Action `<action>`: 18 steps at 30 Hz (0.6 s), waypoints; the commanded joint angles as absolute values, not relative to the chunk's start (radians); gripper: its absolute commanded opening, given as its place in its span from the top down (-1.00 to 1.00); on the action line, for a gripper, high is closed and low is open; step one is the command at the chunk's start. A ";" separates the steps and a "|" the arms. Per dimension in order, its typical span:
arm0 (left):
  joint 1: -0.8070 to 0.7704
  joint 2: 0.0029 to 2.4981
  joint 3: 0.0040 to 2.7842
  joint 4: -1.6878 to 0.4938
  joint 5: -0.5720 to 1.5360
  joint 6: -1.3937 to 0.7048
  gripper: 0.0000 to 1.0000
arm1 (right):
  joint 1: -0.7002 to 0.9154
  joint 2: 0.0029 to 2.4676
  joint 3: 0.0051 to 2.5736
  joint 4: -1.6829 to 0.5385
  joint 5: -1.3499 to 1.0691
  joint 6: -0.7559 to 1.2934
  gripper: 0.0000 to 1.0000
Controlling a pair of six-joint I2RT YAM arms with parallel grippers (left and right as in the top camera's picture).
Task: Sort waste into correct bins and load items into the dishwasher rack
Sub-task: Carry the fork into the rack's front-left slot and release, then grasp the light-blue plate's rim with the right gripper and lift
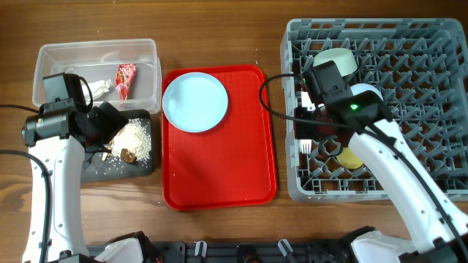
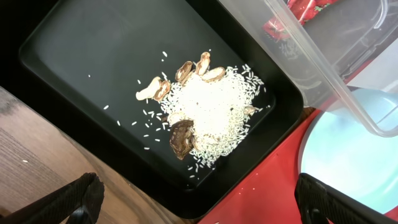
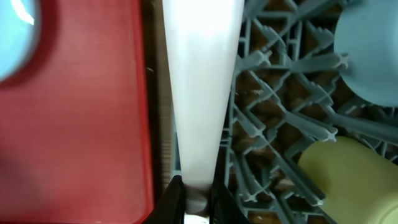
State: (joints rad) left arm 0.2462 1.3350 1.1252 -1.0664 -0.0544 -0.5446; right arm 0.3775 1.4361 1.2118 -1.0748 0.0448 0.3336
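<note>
The grey dishwasher rack [image 1: 409, 186] holds a pale green bowl [image 1: 338, 60], a light blue bowl [image 1: 365, 93] and a yellow cup [image 1: 352, 156]. My right gripper [image 1: 313, 139] is shut on a white fork [image 3: 200, 81] at the rack's left edge [image 3: 261, 124]; its tines [image 1: 303, 148] show in the overhead view. My left gripper [image 2: 202, 208] is open and empty above the black tray [image 2: 81, 56] holding the food scraps [image 2: 205, 109]. The clear tub [image 1: 95, 50] holds the tissue [image 1: 99, 88] and the red wrapper [image 1: 125, 79]. The light blue plate [image 1: 195, 101] lies on the red serving tray. The spoon is not in view.
The red serving tray [image 1: 219, 168] lies between the black tray [image 1: 142, 166] and the rack. A few scrap grains lie on its edge [image 2: 261, 180]. A black cable loops from my right arm over the serving tray's right side [image 1: 265, 95].
</note>
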 commanded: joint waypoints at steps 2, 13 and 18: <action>0.251 1.322 1.128 -1.066 -0.049 -0.558 -1.00 | 0.356 1.510 1.179 -1.063 0.081 0.288 0.76; 0.251 1.322 1.128 -1.066 -0.049 -0.558 -1.00 | 0.356 1.507 1.257 -0.880 -0.179 0.289 -0.18; 0.251 1.322 1.128 -1.066 -0.049 -0.558 -1.00 | 0.439 1.580 1.256 -0.550 -0.379 0.322 -0.29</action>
